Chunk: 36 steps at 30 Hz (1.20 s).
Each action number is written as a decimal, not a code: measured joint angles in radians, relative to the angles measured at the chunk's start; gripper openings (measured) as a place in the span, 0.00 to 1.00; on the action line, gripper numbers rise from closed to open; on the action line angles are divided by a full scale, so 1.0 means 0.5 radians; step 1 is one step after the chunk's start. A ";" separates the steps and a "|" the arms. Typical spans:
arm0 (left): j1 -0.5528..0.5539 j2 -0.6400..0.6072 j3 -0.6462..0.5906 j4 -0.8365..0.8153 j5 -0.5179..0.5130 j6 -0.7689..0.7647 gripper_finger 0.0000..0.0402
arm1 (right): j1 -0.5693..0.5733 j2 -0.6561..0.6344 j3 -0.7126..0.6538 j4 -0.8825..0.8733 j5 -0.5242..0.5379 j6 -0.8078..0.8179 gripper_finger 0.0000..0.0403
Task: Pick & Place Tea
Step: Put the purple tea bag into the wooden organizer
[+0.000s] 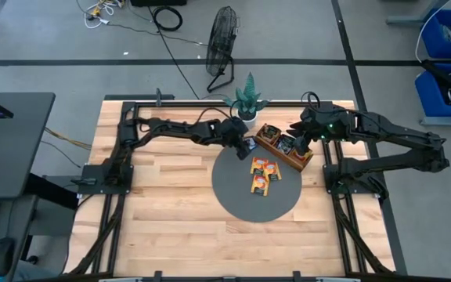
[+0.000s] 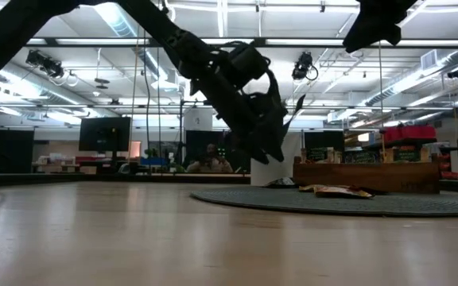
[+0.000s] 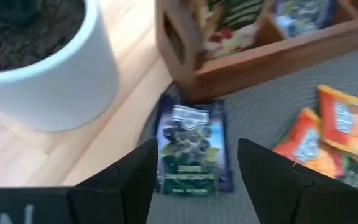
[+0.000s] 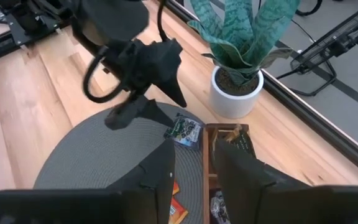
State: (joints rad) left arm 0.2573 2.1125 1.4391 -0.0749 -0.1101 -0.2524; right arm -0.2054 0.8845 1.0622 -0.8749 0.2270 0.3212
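Note:
A dark blue tea sachet [image 3: 190, 134] lies flat on the far left edge of the round grey mat [image 1: 241, 200], close to the wooden tray [image 3: 260, 56]. My left gripper [image 3: 196, 155] hangs open just above it, one finger on either side, clear of the mat in the low view [image 2: 267, 151]. Three orange-yellow sachets [image 1: 263, 174] lie flat near the mat's middle. More sachets stand in the tray [image 1: 284, 145]. My right gripper [image 4: 194, 168] hovers open above the tray.
A white pot with a green plant [image 1: 247, 112] stands just beyond the mat, close to my left gripper and the tray's end. The tray lies slanted across the mat's far right rim. Bare wooden table spreads to the left and near side of the mat.

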 joint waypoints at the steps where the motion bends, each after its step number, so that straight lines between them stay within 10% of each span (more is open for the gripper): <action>1: 0.000 0.014 0.000 0.007 -0.002 -0.007 0.56 | 0.000 0.000 0.000 0.000 0.000 -0.002 0.30; 36: -0.009 0.326 0.372 -0.359 -0.019 -0.166 0.56 | 0.000 0.000 0.000 0.029 -0.071 0.005 0.30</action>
State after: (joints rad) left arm 0.2528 2.2757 1.6249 -0.2545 -0.1195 -0.3352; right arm -0.2054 0.8845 1.0622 -0.8602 0.1913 0.3237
